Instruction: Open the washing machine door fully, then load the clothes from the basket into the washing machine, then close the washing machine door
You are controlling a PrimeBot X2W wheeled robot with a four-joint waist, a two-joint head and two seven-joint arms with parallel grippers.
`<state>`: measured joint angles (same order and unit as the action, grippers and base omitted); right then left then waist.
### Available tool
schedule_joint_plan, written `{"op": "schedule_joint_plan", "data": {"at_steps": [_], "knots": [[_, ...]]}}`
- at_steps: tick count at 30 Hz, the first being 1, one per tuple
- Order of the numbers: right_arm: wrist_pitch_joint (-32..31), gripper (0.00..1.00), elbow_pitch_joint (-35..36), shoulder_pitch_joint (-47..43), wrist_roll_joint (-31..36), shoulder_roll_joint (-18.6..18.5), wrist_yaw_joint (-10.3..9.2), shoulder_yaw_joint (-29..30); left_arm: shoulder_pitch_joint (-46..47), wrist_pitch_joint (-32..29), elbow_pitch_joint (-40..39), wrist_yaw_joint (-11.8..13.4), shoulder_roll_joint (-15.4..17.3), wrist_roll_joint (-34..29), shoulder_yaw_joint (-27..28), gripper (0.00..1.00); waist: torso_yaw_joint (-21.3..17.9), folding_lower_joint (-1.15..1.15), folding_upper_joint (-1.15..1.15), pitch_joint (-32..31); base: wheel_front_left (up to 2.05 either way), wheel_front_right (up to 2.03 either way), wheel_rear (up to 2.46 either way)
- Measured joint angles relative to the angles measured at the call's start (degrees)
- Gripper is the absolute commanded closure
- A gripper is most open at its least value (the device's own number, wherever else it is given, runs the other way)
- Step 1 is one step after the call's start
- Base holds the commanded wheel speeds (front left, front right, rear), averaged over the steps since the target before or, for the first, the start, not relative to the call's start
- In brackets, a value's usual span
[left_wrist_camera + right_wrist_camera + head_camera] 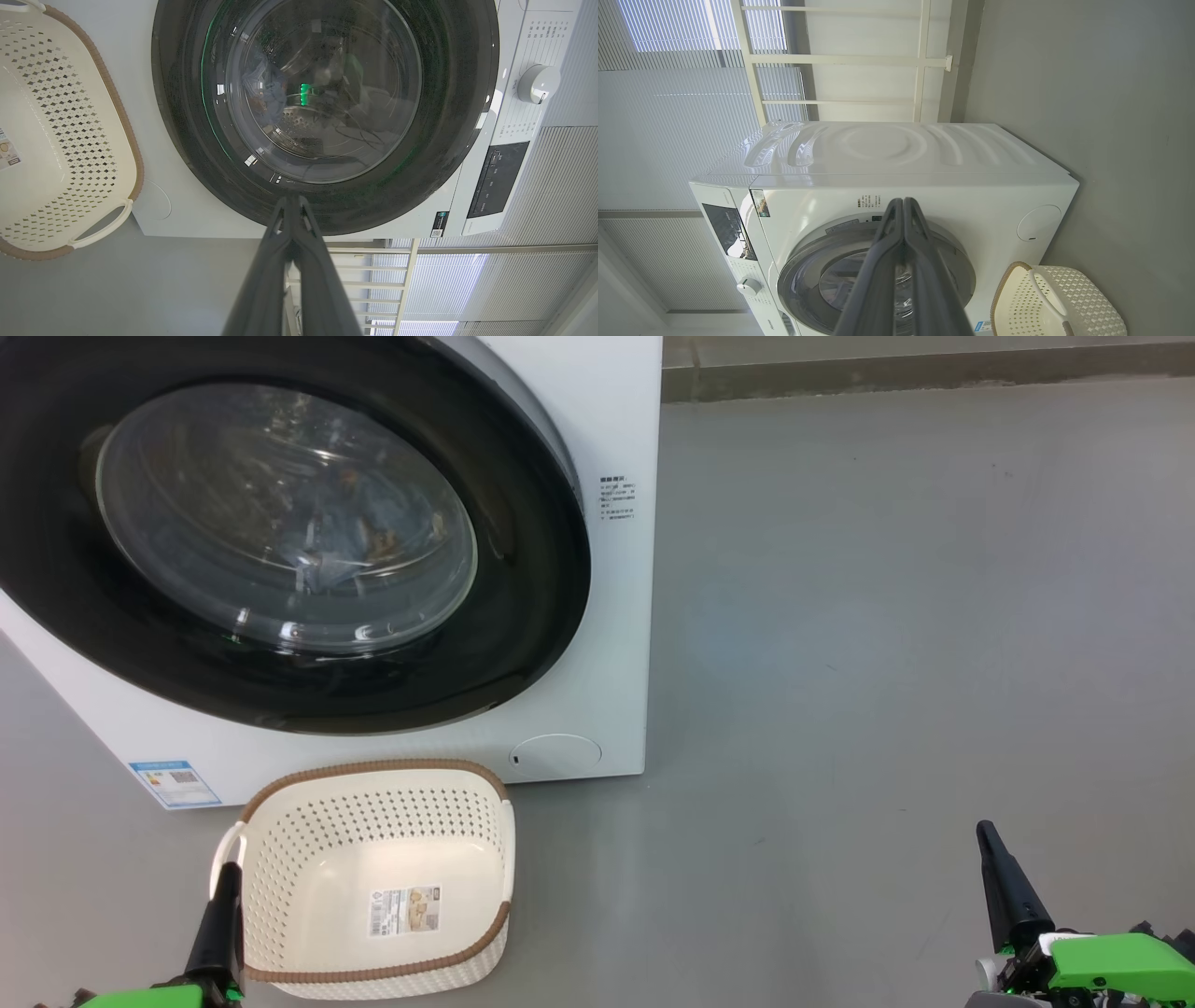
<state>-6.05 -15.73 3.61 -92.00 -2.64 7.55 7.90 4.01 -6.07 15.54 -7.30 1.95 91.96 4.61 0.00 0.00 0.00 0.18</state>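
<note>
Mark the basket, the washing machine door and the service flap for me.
basket (373, 817), head view, perforated far wall.
washing machine door (532, 588), head view, glossy black rim.
service flap (556, 755), head view, centre of cover.

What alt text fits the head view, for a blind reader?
A white washing machine, door shut, blue clothes inside. An empty basket stands on the floor before it; the left gripper and right gripper, both shut, are at the bottom corners.

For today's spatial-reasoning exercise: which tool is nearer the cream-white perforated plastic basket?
Left. The left tool is at the basket's left side; the right tool is well off to its right, over grey floor.
</note>
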Motion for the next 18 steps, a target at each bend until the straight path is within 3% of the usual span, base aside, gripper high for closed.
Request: {"op": "schedule_joint_plan", "data": {"at_steps": [18], "knots": [[0.0,1.0,0.0,0.0,0.0,0.01,-0.01,0.0,0.0,0.0,0.0,0.0,0.0,0.0,0.01,1.0,0.0,0.0,0.0,0.0,0.0,0.0,0.0]]}}
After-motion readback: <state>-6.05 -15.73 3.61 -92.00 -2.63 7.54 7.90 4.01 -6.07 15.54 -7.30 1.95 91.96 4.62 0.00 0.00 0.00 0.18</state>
